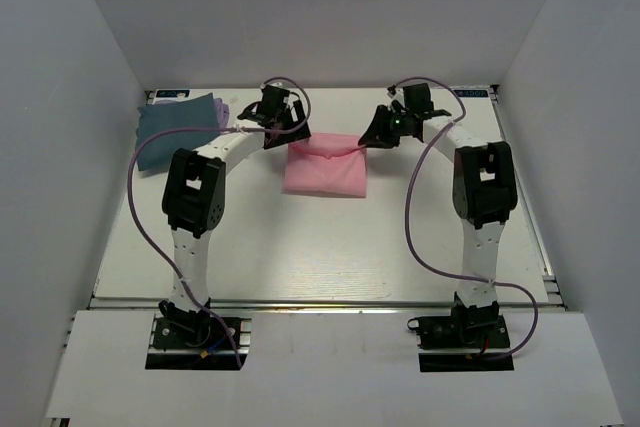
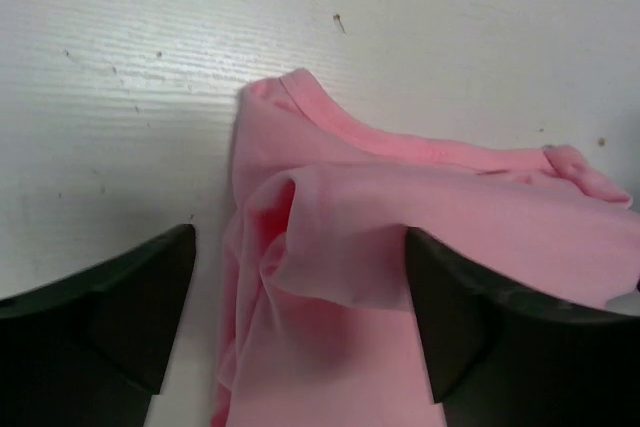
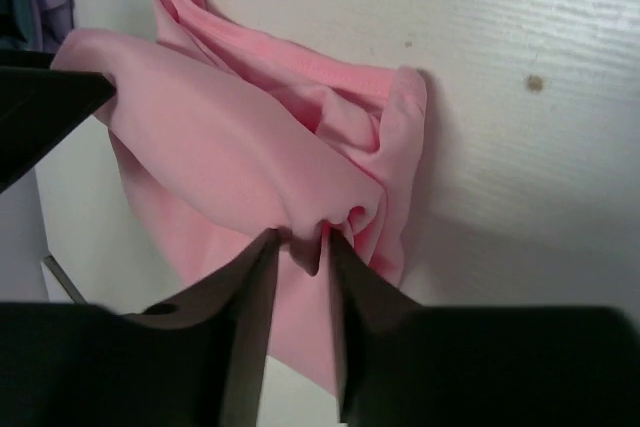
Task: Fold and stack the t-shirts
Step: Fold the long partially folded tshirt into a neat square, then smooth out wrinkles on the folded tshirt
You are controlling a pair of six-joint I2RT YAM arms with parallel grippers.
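Top external: the pink t-shirt lies partly folded on the table, and both claws are at its far edge. The left claw is over the far left corner and the right claw over the far right one. A thin ridge of cloth is lifted between them. The teal t-shirt lies folded well out to the left of the left claw, with the lavender t-shirt showing at its far right edge.

Left wrist: the left claw stands wide. A loose pink fold sits between its fingers and touches the right-hand one, but nothing is clamped. The ribbed collar edge runs just ahead of the claw.

Right wrist: the right claw is drawn narrow, pinching a small gathered tuck of pink cloth. The rest of the shirt drapes ahead of it and off to its left.

The cloth looks thin, light and entirely limp. It sags and bunches wherever it is unsupported, so a single pinch only gathers it. A hem or doubled edge is probably the best hold, taken at two corners together with every layer caught, so the panel hangs flat. The left claw would need to close on the fold in front of it.
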